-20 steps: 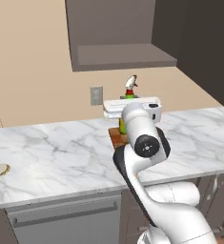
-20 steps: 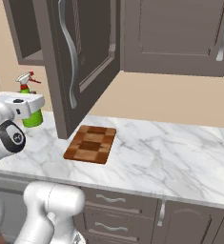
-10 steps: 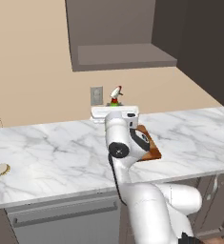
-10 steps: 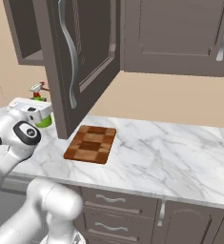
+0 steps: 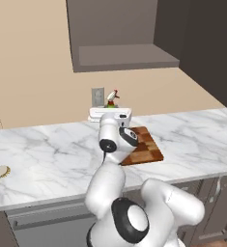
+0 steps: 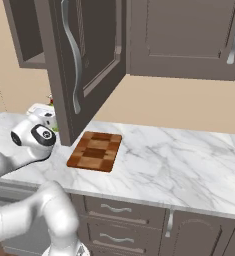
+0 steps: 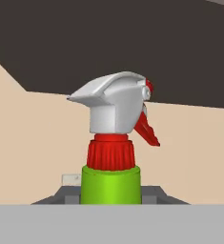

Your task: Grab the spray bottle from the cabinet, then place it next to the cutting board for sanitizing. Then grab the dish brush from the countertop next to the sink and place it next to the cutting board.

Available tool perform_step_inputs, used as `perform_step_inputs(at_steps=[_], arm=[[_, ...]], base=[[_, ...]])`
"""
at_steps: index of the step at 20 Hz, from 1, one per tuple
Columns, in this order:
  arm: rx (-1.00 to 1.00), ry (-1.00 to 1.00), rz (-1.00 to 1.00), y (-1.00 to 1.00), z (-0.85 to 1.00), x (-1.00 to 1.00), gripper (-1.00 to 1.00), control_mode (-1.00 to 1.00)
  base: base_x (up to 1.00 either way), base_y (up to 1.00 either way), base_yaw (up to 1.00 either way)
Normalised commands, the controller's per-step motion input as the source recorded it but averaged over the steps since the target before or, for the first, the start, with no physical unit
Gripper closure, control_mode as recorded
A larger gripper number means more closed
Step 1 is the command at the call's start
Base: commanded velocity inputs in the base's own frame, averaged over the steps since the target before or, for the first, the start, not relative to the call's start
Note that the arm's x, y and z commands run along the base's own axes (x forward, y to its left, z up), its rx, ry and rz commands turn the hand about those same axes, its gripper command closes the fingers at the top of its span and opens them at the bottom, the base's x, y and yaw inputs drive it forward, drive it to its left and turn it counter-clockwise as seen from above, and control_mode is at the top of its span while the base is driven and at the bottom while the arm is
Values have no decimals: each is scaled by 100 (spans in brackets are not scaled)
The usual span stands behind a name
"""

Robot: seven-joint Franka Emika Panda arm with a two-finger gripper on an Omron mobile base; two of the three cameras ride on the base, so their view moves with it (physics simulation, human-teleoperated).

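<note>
**Spray bottle held above the countertop, left of the cutting board**

The gripper (image 5: 111, 113) is closed on the spray bottle (image 7: 111, 183), which is clamped at its green body. In the hand view, the bottle is seen upright, with the red collar and the white-and-red trigger nozzle above the grip and the nozzle tip directed to the left of that view. In the left base view, only the nozzle is shown above the white hand, near the back edge of the countertop (image 5: 47, 154) and just to the right of a wall outlet (image 5: 97, 95).

The cutting board (image 5: 144, 149) is laid flat about midway between the front and back edges of the countertop, just right of the hand. The dish brush (image 5: 1, 172) is located at the far left end of the countertop, near its front edge, well apart from the board.

The cabinet (image 5: 122, 55) is mounted on the wall above, and its door (image 6: 84, 60) is swung open.
</note>
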Motion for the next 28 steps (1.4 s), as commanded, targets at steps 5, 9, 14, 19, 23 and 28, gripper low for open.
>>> perform_step_inputs(at_steps=[5, 9, 14, 19, 23, 28], arm=[[0, 0, -3, 8, -52, 52, 100, -100], [0, 1, 0, 0, -30, 37, 100, -100], [0, 19, 0, 1, -11, 9, 100, -100], [0, 28, 0, 4, -16, 14, 100, -100], [0, 19, 0, 3, -18, 27, 100, -100], [-1, -1, 0, 1, -23, 23, 100, -100]], base=[[0, 0, 0], [0, 0, 0], [0, 0, 0], [0, 0, 0], [0, 0, 0], [0, 0, 0]])
